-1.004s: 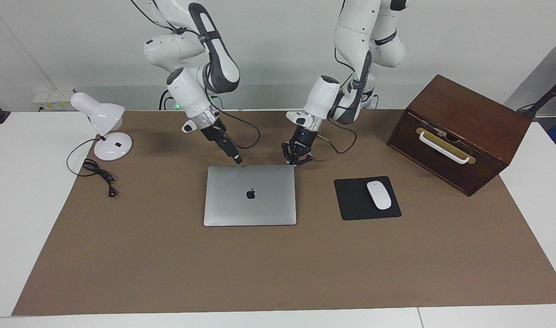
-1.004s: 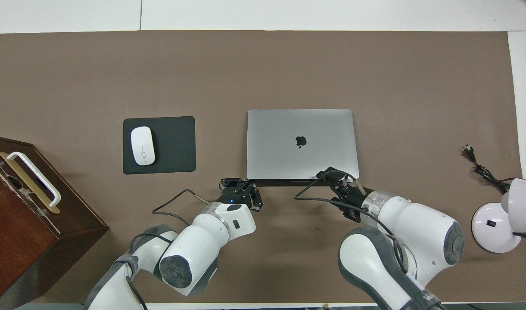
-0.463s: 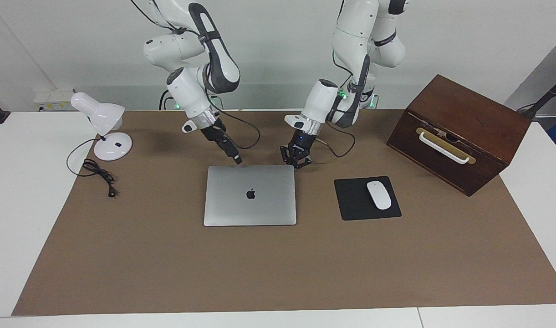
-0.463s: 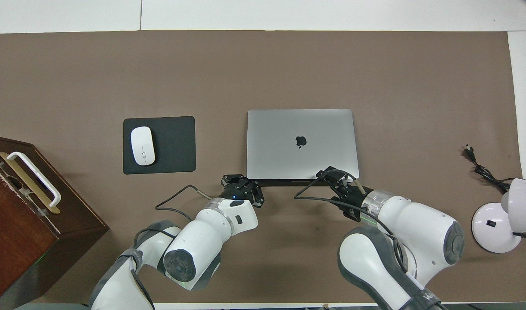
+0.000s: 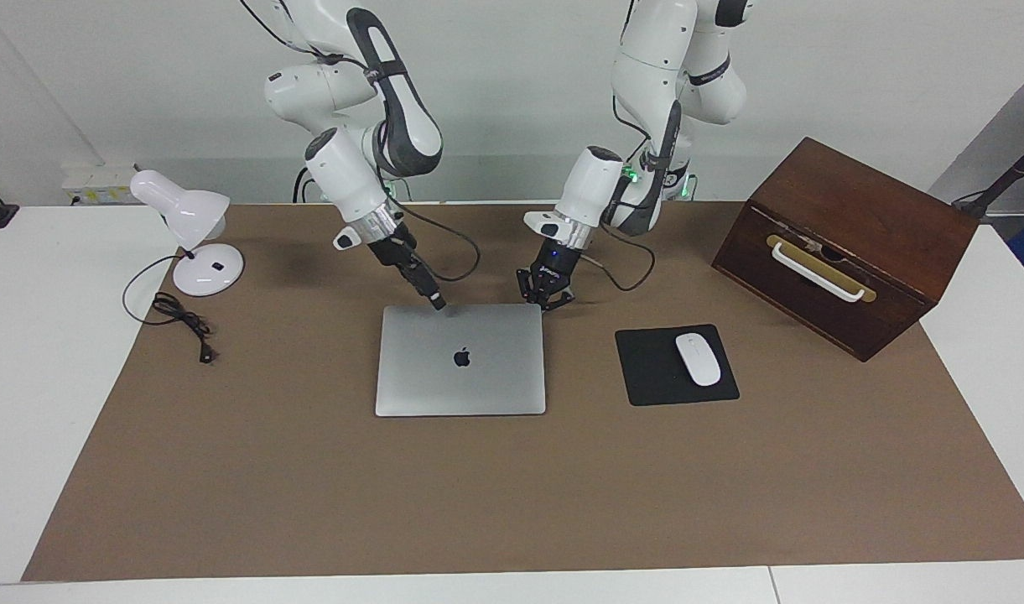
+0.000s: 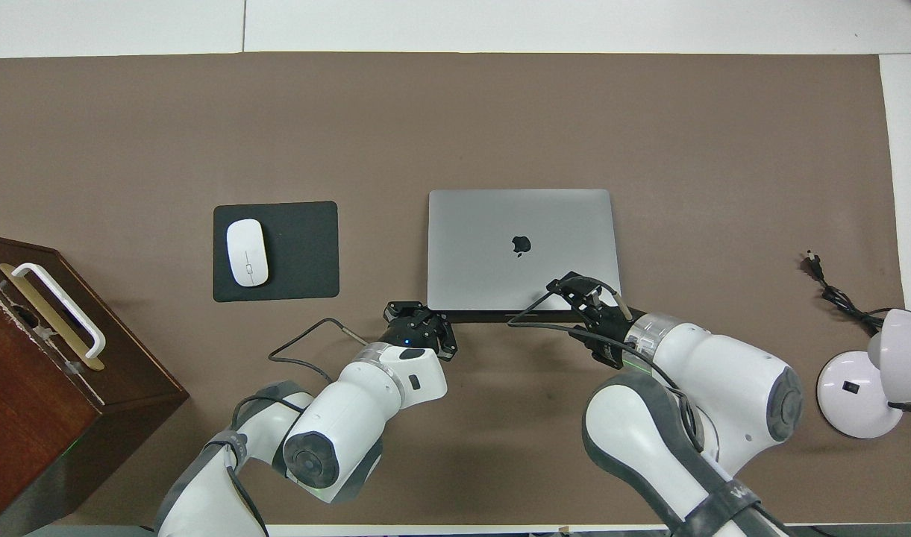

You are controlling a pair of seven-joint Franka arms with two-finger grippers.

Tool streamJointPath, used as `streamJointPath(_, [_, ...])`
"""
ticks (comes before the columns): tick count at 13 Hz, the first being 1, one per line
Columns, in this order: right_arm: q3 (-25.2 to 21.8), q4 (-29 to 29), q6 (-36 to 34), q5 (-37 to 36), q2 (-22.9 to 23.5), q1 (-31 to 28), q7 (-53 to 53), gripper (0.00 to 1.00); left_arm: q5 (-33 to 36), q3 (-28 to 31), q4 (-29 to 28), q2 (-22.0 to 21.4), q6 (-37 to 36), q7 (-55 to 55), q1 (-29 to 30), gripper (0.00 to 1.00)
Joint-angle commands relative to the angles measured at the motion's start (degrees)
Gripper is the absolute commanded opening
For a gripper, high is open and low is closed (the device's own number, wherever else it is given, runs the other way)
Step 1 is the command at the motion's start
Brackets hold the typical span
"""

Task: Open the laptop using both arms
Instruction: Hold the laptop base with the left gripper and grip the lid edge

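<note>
The laptop (image 5: 461, 361) (image 6: 522, 250) lies slightly open in the middle of the brown mat, silver lid up with its dark logo showing. My left gripper (image 5: 548, 304) (image 6: 419, 317) is shut, tips together and links splayed. It hangs low at the laptop's corner nearest the robots, toward the left arm's end. My right gripper (image 5: 437, 304) (image 6: 571, 286) points steeply down, with its tip on or just above the lid's edge nearest the robots, toward the right arm's end. Neither gripper holds anything.
A black mouse pad (image 5: 654, 377) with a white mouse (image 5: 698, 359) lies beside the laptop toward the left arm's end. A brown wooden box (image 5: 847, 243) with a white handle stands past it. A white desk lamp (image 5: 189, 235) and its cord (image 5: 184, 323) are at the right arm's end.
The right gripper has risen a little and moved slightly forward at the laptop's nearest edge. The left gripper shifted slightly toward the laptop's corner. The laptop has not moved.
</note>
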Motion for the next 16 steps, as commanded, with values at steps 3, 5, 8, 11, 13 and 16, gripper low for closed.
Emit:
streamJointPath(3, [0.4, 2.6, 1.2, 1.1, 3.8, -1.1, -2.9, 1.0, -0.4, 0.8, 0.9, 2.2, 1.2, 2.8, -0.3, 0.0])
streamJointPath(5, [0.4, 4.6, 1.5, 1.1, 5.6, -1.5, -3.2, 1.0, -0.4, 0.8, 0.9, 2.3, 1.2, 2.8, -0.3, 0.0])
streamJointPath(8, [0.4, 6.1, 1.6, 1.2, 6.8, -1.5, -3.3, 1.0, -0.4, 0.8, 0.9, 2.3, 1.2, 2.9, -0.3, 0.0])
streamJointPath(11, [0.5, 6.6, 2.4, 1.1, 7.1, -1.5, -3.5, 1.0, -0.4, 0.8, 0.9, 2.5, 1.2, 2.9, -0.3, 0.0])
streamJointPath(13, [0.5, 7.8, 2.4, 1.2, 7.7, -1.5, -3.4, 1.0, -0.4, 0.8, 0.9, 2.8, 1.2, 2.9, -0.3, 0.0])
streamJointPath(16, [0.6, 9.8, 2.7, 1.7, 8.5, -1.2, -3.3, 1.0, -0.4, 0.8, 0.9, 2.8, 1.3, 2.9, -0.3, 0.0])
